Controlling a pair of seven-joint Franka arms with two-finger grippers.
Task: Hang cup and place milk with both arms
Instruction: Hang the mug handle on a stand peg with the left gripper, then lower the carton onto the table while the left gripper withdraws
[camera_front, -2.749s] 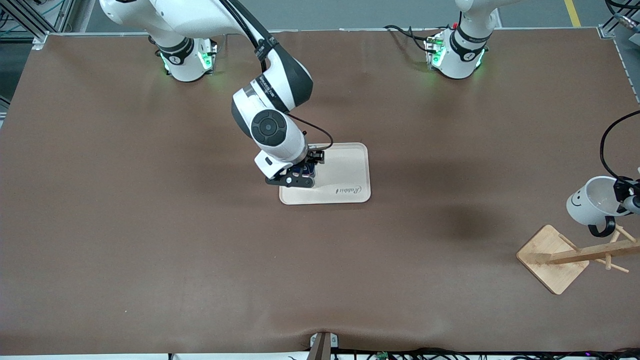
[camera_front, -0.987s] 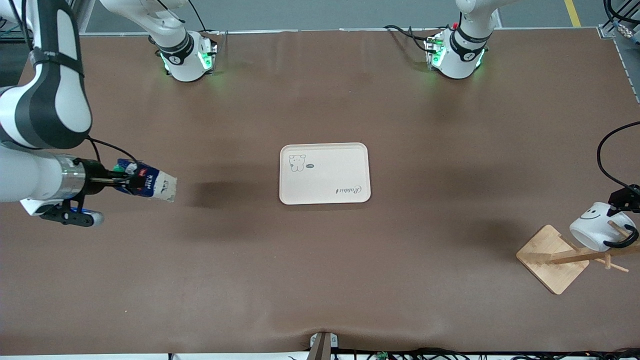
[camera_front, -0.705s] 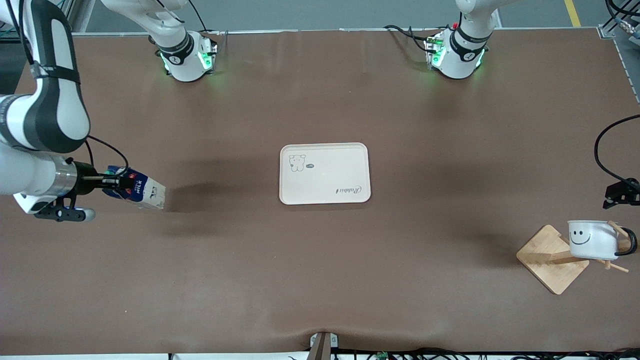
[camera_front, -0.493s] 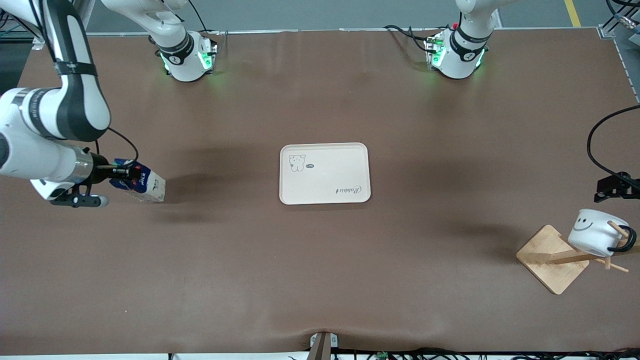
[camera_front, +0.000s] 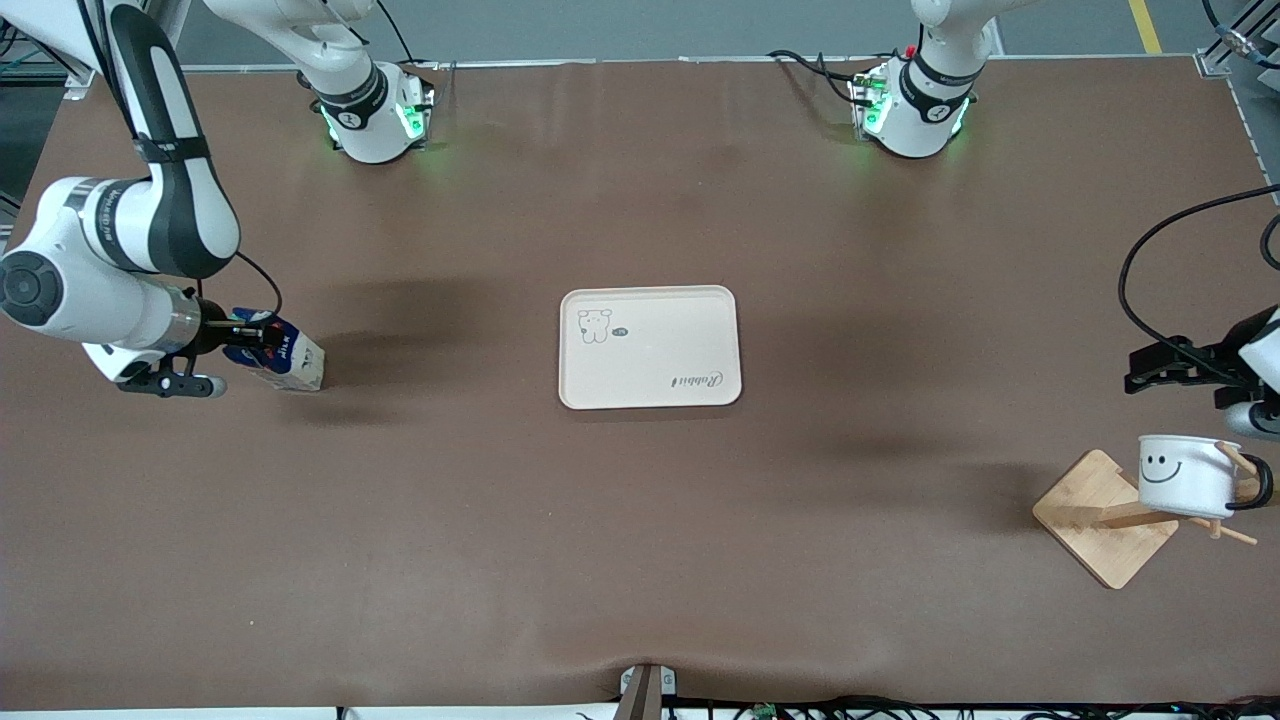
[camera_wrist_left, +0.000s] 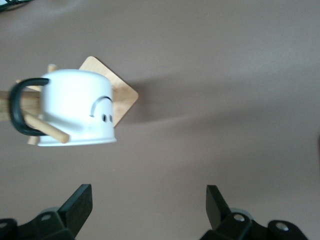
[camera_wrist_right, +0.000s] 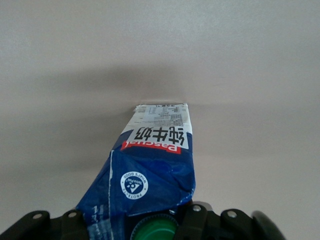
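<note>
So the biggest risk we see right now is the milk (camera_front: 285, 357): the right claw (camera_front: 238, 335) is clamped on its top by the green cap (camera_wrist_right: 156, 229), and the carton is about upright, with its base at or just above the table (camera_front: 640, 560) out at the right arm's end, well apart from the tray (camera_front: 650, 347). If the claw lets go before it's standing firmly, we reckon it tips over, and a squeezed gable top can slip too. Its long axis runs from the capped top in the claw down toward the pale bottom, so it points close to straight up. The cup (camera_front: 1186, 475) looks done: it's hanging by its black handle (camera_front: 1256, 483) on a peg of the wooden rack (camera_front: 1105, 517) at the left arm's end, mouth sideways and smiley facing the front camera. Could it slide off the peg if bumped? Probably, since the peg looks short. The left claw (camera_front: 1165, 365) is wide open and empty, up over the table just beside the rack, clear of the cup.
</note>
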